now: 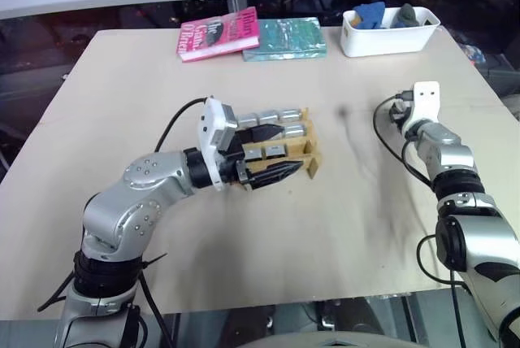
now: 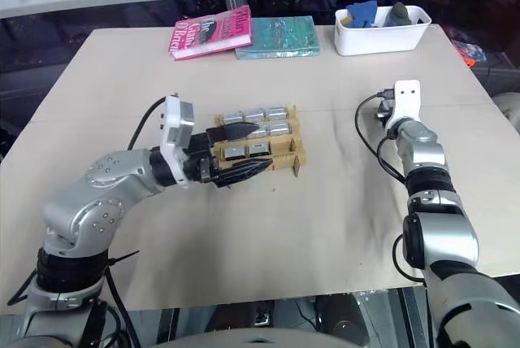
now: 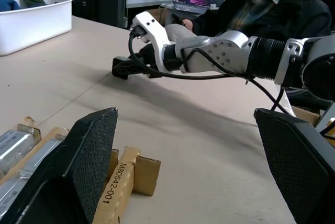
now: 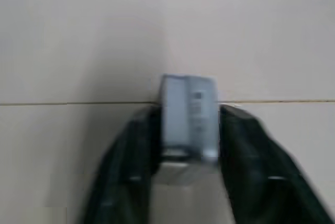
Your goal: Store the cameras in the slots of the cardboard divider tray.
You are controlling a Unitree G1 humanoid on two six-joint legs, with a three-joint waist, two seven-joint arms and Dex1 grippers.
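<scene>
Grip check first: right tool (image 4: 188, 130) is clamped on a small silver-grey boxy camera (image 4: 188, 116); lift straight, keep it square for the brown cardboard divider tray (image 1: 294, 153), where the left tool (image 1: 272, 153) waits, fingers apart.

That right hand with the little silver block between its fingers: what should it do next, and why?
Probably lift the camera off the table and carry it toward the tray. The right gripper has its fingers closed against the camera's sides, and it sits well apart from the tray, where the left gripper waits open.
</scene>
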